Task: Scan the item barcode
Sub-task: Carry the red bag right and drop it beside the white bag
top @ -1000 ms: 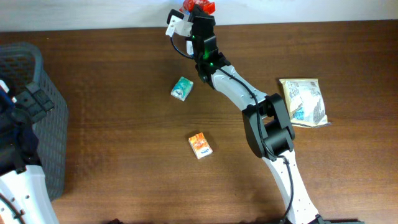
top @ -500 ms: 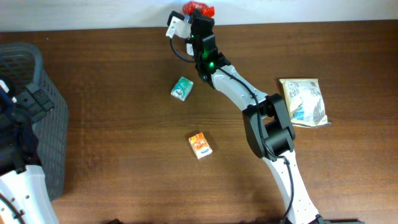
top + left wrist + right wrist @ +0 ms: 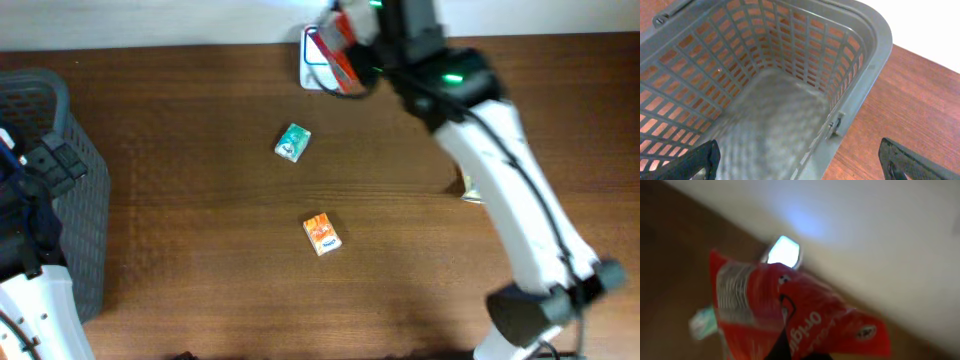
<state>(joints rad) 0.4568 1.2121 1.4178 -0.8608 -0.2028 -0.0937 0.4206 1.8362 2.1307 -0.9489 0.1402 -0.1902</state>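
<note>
A red snack packet (image 3: 345, 45) hangs at the table's far edge, with my right gripper (image 3: 795, 352) shut on its lower part. In the right wrist view the red packet (image 3: 790, 310) is blurred and fills the middle, a silvery striped patch on its left side. Just beyond it sits a white scanner (image 3: 316, 62), whose window glows pale in the wrist view, scanner (image 3: 784, 251). My left gripper (image 3: 800, 162) stands open above the grey basket (image 3: 860, 60), nothing between its fingers (image 3: 695, 160).
A teal box (image 3: 292, 142) and an orange box (image 3: 321, 234) lie on the wooden table. The grey basket (image 3: 75, 200) stands at the left edge. My right arm (image 3: 510, 200) stretches across the right side, hiding most of a cream bag (image 3: 466, 188).
My right arm has swung up and over to the right, covering the cream bag. The red packet has moved slightly right and toward me, beside the scanner. The left arm is still.
</note>
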